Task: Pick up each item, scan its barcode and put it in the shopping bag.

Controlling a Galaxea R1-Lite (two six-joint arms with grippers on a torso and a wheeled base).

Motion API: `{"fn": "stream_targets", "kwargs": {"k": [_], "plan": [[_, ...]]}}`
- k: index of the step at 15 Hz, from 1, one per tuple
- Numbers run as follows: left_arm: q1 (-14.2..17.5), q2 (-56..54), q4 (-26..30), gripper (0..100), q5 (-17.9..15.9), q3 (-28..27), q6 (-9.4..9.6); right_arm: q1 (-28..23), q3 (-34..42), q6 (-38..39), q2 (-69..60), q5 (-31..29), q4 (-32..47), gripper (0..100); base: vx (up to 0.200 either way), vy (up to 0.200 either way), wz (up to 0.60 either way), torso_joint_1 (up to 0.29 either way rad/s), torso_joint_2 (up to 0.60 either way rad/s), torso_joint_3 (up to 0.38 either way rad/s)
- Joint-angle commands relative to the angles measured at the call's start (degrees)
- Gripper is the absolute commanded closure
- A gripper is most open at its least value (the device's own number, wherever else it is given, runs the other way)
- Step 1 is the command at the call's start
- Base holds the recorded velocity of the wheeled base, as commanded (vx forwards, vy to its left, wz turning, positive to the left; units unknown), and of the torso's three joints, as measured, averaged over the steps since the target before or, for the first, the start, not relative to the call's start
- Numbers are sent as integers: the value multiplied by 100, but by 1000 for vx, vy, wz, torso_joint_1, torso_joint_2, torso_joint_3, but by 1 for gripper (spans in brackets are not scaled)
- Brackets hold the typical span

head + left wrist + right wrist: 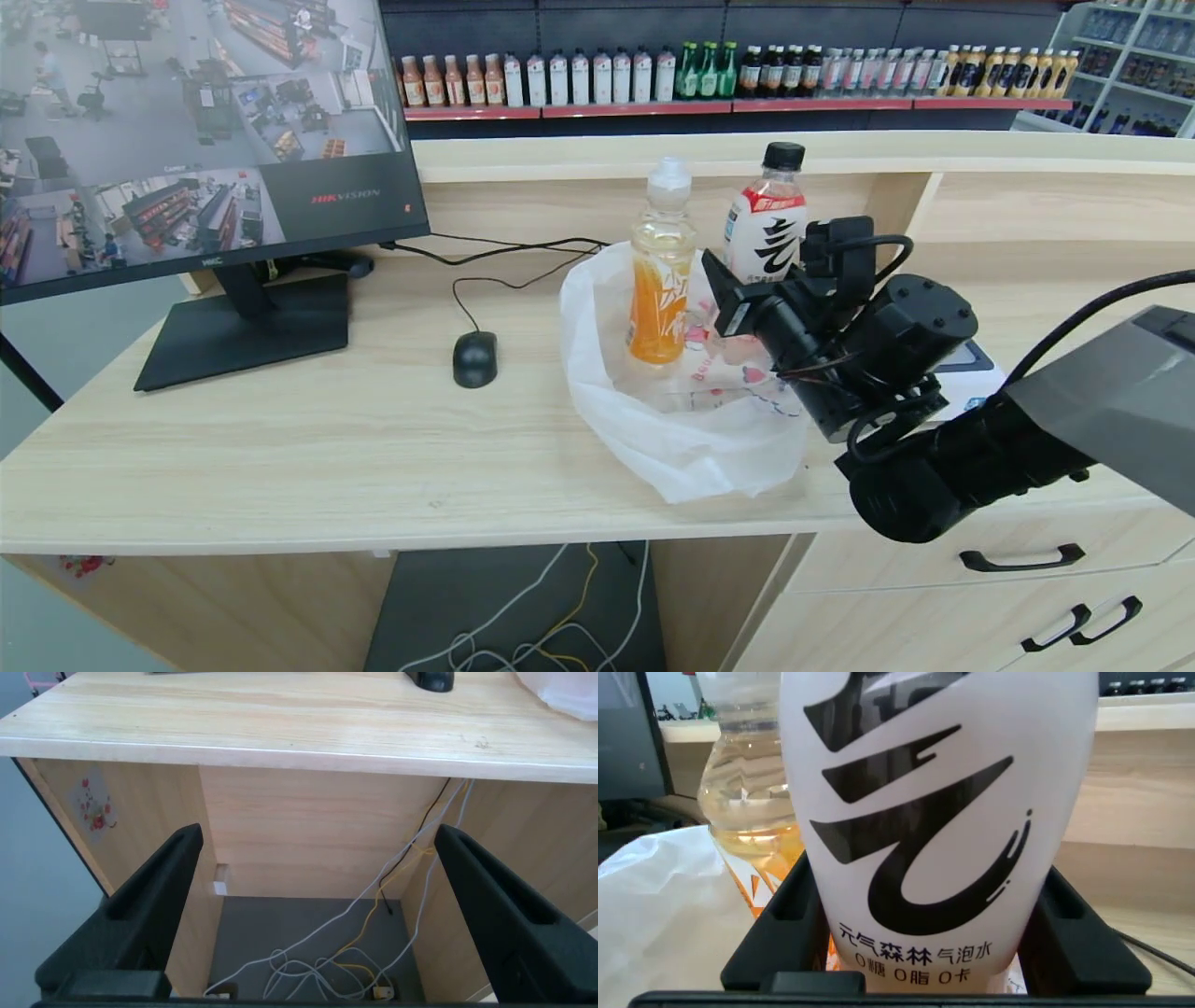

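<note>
Right tool (924, 952) clamps white bottle (766, 229) beside orange bottle (660, 289).

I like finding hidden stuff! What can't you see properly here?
1. Head view: the white bottle's lower half, behind the right gripper.
2. Right wrist view: its cap, cut off by the top edge; most of the orange bottle, behind it.
3. Head view: a box on the counter, mostly under the right arm.
</note>
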Motion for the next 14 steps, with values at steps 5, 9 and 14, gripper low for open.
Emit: {"fn": "stream_targets", "kwargs": {"k": [5, 9, 14], "plan": [[1, 0, 0, 0, 2, 1, -1, -19, -138, -116, 514, -10, -22, 100, 0, 0, 0, 0, 0, 0], [1, 0, 0, 0, 2, 1, 8, -62, -129, -116, 611, -46, -66, 100, 0, 0, 0, 0, 0, 0], [1, 0, 0, 0, 2, 1, 8, -133, 29, -116, 611, -2, -66, 100, 0, 0, 0, 0, 0, 0]]}}
